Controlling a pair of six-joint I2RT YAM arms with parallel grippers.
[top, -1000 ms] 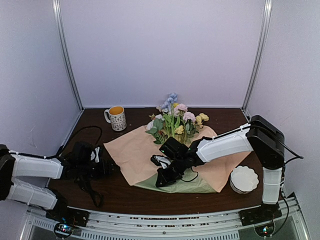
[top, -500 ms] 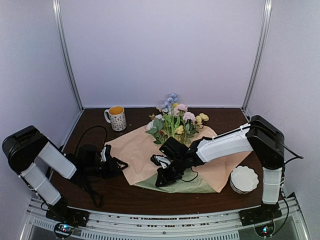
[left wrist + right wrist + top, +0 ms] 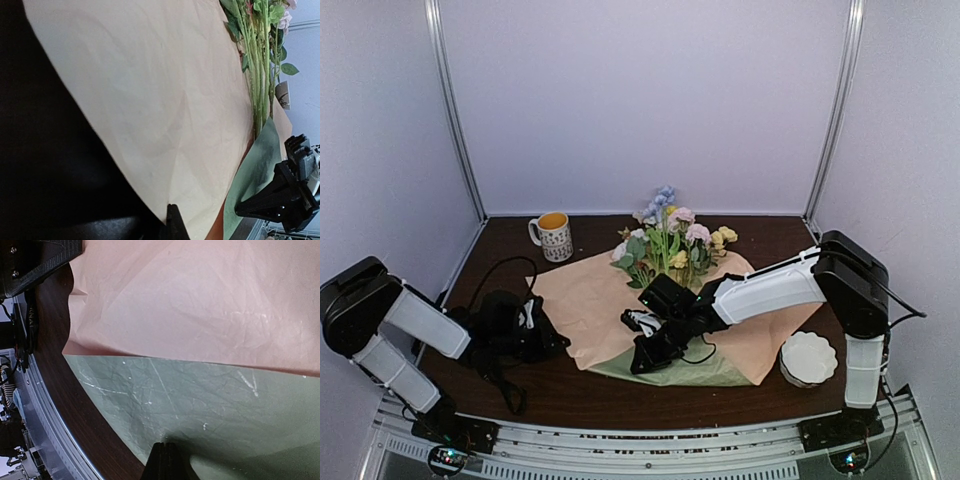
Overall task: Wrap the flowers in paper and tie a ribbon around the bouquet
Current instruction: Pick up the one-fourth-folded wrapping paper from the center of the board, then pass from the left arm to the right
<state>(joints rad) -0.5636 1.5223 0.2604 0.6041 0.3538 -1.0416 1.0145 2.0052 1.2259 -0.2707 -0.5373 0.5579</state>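
Observation:
The paper (image 3: 595, 295) lies spread with its peach side up, and a green flap (image 3: 705, 372) is folded over along the front. The flowers (image 3: 670, 245) rest on its far part, stems (image 3: 257, 65) running toward the middle. My left gripper (image 3: 558, 340) sits low at the sheet's left corner, shut on the peach edge (image 3: 150, 90), with its tip (image 3: 173, 220) pinching the paper. My right gripper (image 3: 638, 365) is shut on the front edge of the green flap (image 3: 200, 400), fingers (image 3: 167, 460) pressed together. A black ribbon lies on the table at the front left, by my left arm.
A mug (image 3: 554, 236) with orange contents stands at the back left, off the paper. A white scalloped bowl (image 3: 808, 358) sits at the front right beside the sheet's corner. Black cables (image 3: 500, 385) trail near the left arm. Dark wood table (image 3: 570, 395) runs along the front.
The left arm reached right to the paper's left corner and its jaws went from wide open to shut on the edge. The right arm and flowers have not moved.

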